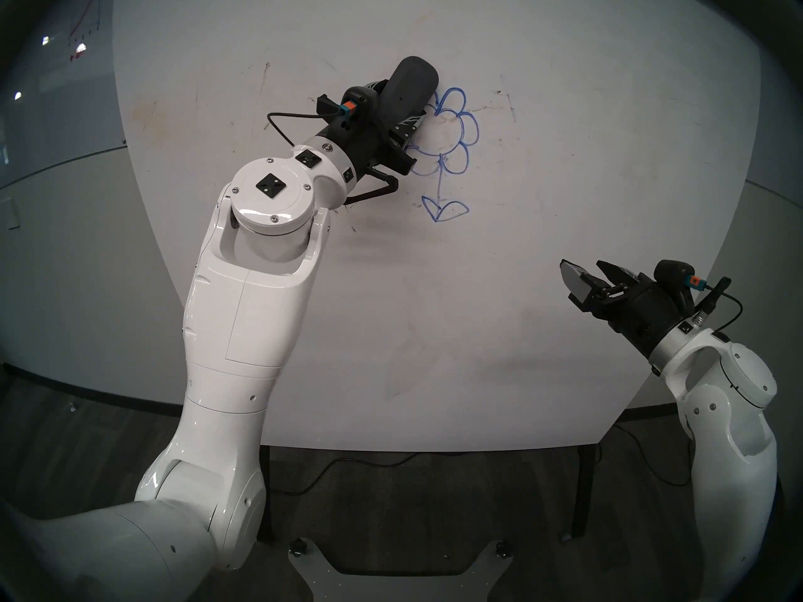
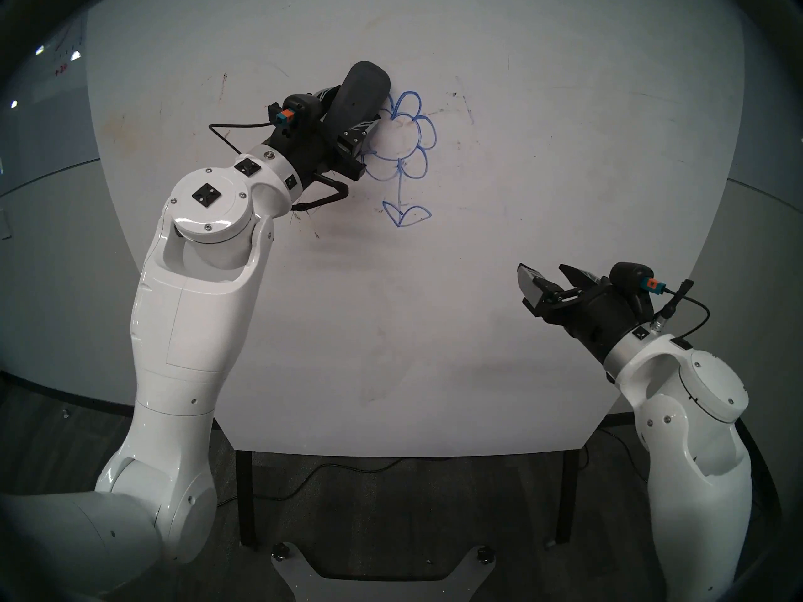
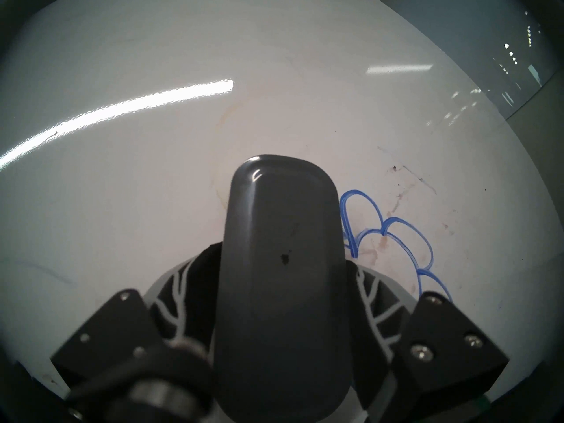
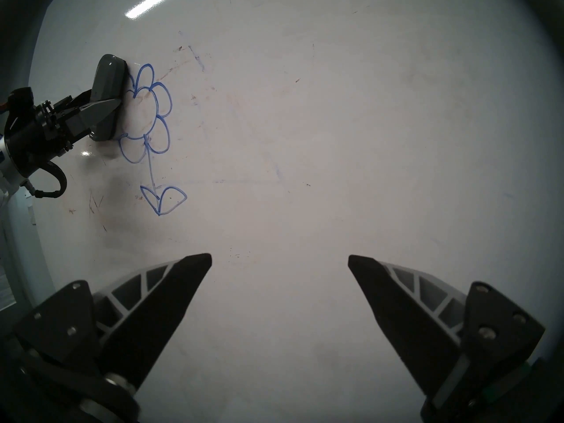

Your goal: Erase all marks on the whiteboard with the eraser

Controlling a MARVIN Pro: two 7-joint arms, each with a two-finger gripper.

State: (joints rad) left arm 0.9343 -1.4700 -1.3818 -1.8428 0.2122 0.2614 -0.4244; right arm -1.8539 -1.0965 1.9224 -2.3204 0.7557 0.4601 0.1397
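The whiteboard (image 1: 565, 197) (image 2: 565, 153) (image 3: 152, 199) (image 4: 335, 138) stands upright in front of me. On it are the marks (image 1: 441, 179) (image 2: 399, 188) (image 3: 393, 222) (image 4: 150, 166): a blue flower with petals, stem and two leaves. My left gripper (image 1: 402, 110) (image 2: 352, 110) (image 3: 280, 276) is shut on the dark grey eraser (image 1: 410, 84) (image 2: 363, 88) (image 3: 280, 214) (image 4: 106, 86). The eraser lies flat against the board at the flower's left edge and hides that side of it. My right gripper (image 1: 586, 269) (image 2: 546, 270) (image 4: 279, 259) is open and empty, low and right of the flower.
Brown smudges (image 1: 152, 119) and dark scratchy stains (image 1: 504, 95) dot the board. A grey wall panel with a red graph (image 1: 87, 19) is at the far left. The board's black stand legs (image 1: 584, 488) and a floor cable (image 1: 347, 466) lie below its bottom edge.
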